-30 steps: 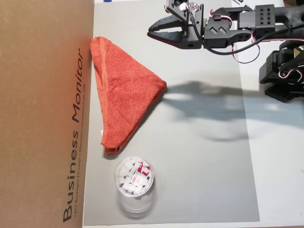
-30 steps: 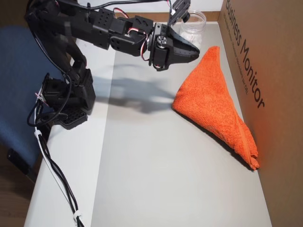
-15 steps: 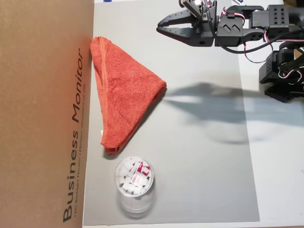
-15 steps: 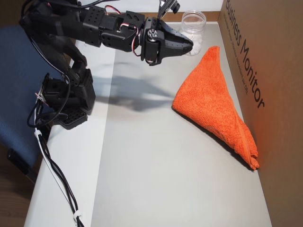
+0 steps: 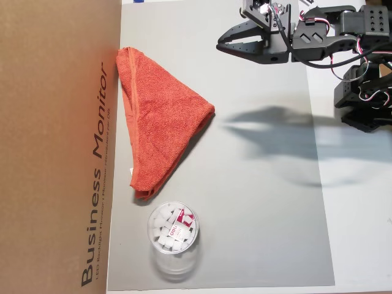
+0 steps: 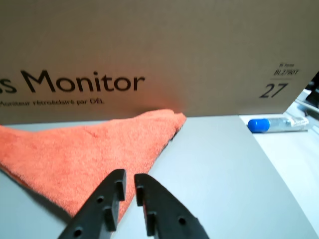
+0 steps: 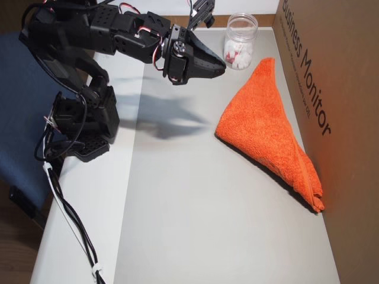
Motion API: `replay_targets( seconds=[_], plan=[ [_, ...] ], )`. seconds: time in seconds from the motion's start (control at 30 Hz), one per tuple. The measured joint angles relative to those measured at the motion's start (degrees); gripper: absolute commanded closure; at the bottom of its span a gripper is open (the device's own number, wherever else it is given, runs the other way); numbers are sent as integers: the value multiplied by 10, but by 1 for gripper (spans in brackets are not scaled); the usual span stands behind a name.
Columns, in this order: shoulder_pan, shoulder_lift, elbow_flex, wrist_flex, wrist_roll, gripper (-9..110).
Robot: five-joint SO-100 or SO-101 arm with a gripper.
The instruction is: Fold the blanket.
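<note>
- End effector (image 6: pixel 129 180) hangs in the air with nothing between its two black fingers; the wrist view shows them nearly pressed together with only a thin slit left, which suits an arm that has no cloth to carry.
- Ahead of and below it, well apart, the blanket (image 5: pixel 156 130) lies on the grey mat (image 5: pixel 263 214) as a triangle, so it looks already doubled corner to corner. In an overhead view (image 7: pixel 272 133) its long folded edge runs along the cardboard box (image 7: pixel 343 118), which acts as a backstop.
- From the wrist view the cloth (image 6: pixel 84 154) fills the lower left just beyond the fingertips, its far corner touching the box wall (image 6: pixel 149 55).
- Off to one side of the end effector, past the blanket's far tip, stands the clear jar (image 5: pixel 173 236) of white pieces, apart from the cloth and out of the folding area.
- A blue-capped tube (image 6: pixel 279 124) lies to the right in the wrist view, off the mat on the table (image 5: pixel 361 233).
- My judgement: the fold seems done, or one more fold would need a fresh approach to the free corner nearest the end effector.
</note>
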Motion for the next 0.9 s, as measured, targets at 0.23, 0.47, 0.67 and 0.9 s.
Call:
replay_targets(
  seconds=[0.23, 0.47, 0.67, 0.9],
  plan=[
    [0, 18, 0, 66, 0, 102],
    [0, 50, 0, 154, 0, 102],
    [-7, 89, 1, 238, 0, 102],
    [-4, 132, 43, 264, 0, 102]
  ],
)
